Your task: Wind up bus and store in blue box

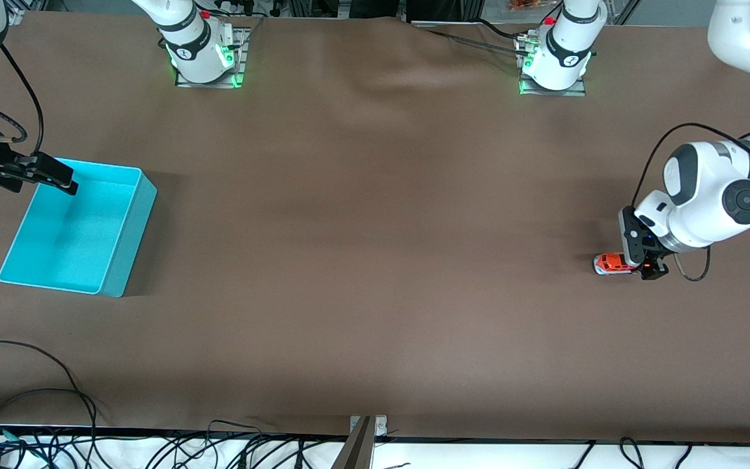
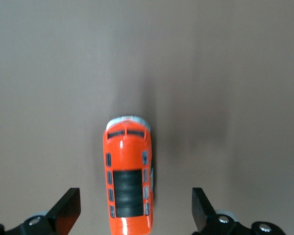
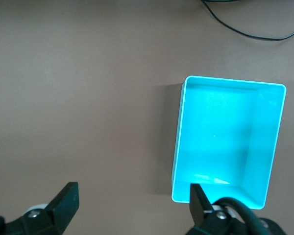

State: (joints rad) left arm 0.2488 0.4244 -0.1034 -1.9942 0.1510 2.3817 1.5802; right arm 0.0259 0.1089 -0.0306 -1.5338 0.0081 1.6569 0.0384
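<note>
Brown cloth covers the table, where the small orange-red toy bus [image 2: 128,176] lies lengthwise between the spread left gripper [image 2: 136,211], while the spread right gripper [image 3: 132,208] waits over the shallow cyan-blue plastic box [image 1: 121,251].

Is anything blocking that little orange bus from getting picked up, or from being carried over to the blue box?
Nothing visible is. The left gripper hangs open right over the bus, one finger on each side. Between the bus and the blue box lies only bare brown table. The right gripper hangs open over the box's edge, and the box holds nothing.
</note>
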